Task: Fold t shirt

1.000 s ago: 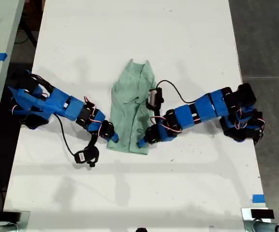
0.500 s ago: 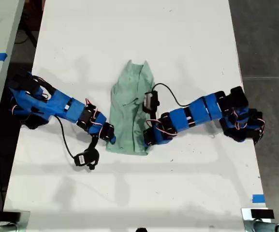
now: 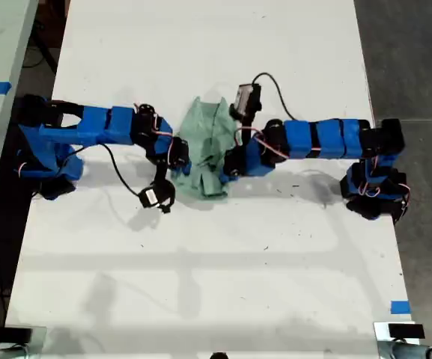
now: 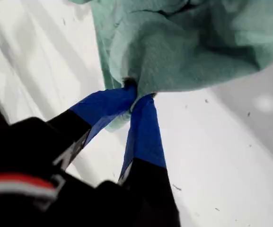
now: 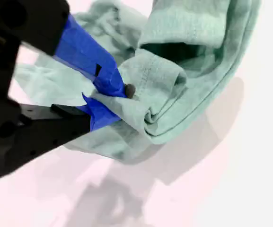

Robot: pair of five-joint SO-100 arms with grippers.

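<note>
we see the t shirt [image 3: 204, 149] bunched near the middle of the white surface [image 3: 223, 277], closer to its far edge in the exterior view. my first gripper [image 4: 138, 96] is clamped on a fold of the t shirt's [image 4: 183, 45] cloth, and my second gripper [image 5: 111, 101] is pinched tight on a hemmed edge of it [image 5: 174, 80]. the two blue arms meet at the shirt from opposite sides.

bare table [image 3: 223, 284] all round; only cables [image 3: 122, 173] nearby
</note>
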